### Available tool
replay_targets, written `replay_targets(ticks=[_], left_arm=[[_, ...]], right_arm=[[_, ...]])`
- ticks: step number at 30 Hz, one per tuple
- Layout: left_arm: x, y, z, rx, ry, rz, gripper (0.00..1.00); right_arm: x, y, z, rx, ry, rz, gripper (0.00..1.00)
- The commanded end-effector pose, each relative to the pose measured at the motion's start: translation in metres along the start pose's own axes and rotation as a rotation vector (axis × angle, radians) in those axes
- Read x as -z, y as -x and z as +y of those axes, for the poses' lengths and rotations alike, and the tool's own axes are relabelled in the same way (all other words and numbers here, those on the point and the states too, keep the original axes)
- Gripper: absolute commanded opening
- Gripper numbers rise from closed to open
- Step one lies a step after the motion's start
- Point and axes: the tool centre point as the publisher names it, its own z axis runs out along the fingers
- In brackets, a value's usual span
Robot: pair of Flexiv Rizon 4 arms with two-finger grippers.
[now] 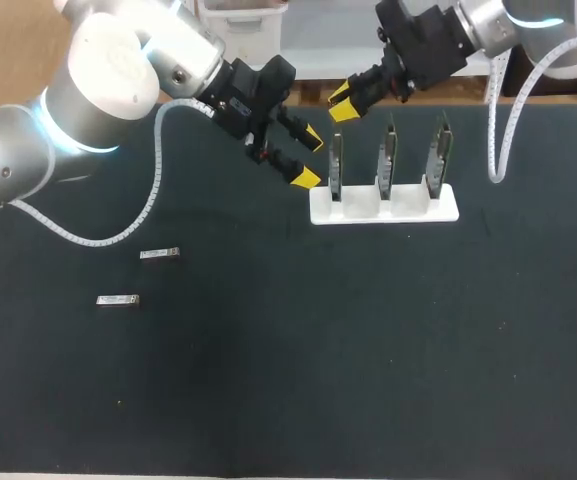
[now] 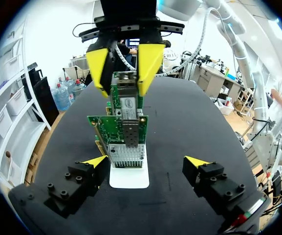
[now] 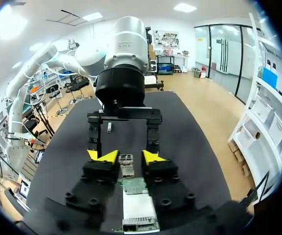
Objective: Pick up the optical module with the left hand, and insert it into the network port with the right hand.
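Dark matting covers the table (image 1: 368,350). The head view takes in the nearer optical module (image 1: 118,299) and the farther optical module (image 1: 158,254), slim silver bars lying flat on my left side, well apart from the white holder (image 1: 448,212) and its three upright network cards (image 1: 390,160). The left wrist view sees those green boards end-on, with their silver port cages. The left gripper (image 1: 308,158) is spread wide and empty beside the holder's end. The right gripper (image 1: 342,103) hangs over the end card; it clamps nothing.
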Motion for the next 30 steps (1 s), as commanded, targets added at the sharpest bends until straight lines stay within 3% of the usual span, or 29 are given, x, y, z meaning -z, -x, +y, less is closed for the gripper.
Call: replay_targets(ticks=[1, 11, 12, 13, 14, 30], left_arm=[[0.0, 0.0, 0.001, 0.001, -0.002, 0.003, 1.0], [0.0, 0.0, 0.001, 0.001, -0.002, 0.003, 1.0], [0.0, 0.0, 0.001, 0.001, -0.002, 0.003, 1.0], [0.0, 0.0, 0.001, 0.001, -0.002, 0.003, 1.0], [0.0, 0.0, 0.001, 0.001, -0.002, 0.003, 1.0], [0.0, 0.0, 0.001, 0.001, -0.002, 0.003, 1.0]], right_arm=[[0.005, 0.003, 0.006, -0.003, 0.007, -0.017, 1.0], [0.013, 0.016, 0.011, -0.013, 0.044, -0.077, 1.0], [0.013, 0.016, 0.011, -0.013, 0.042, -0.076, 0.45], [0.013, 0.016, 0.01, -0.014, 0.04, -0.074, 0.31], [0.012, 0.015, 0.009, -0.016, 0.039, -0.071, 0.0], [-0.002, 0.003, 0.002, -0.028, 0.045, -0.015, 0.0]])
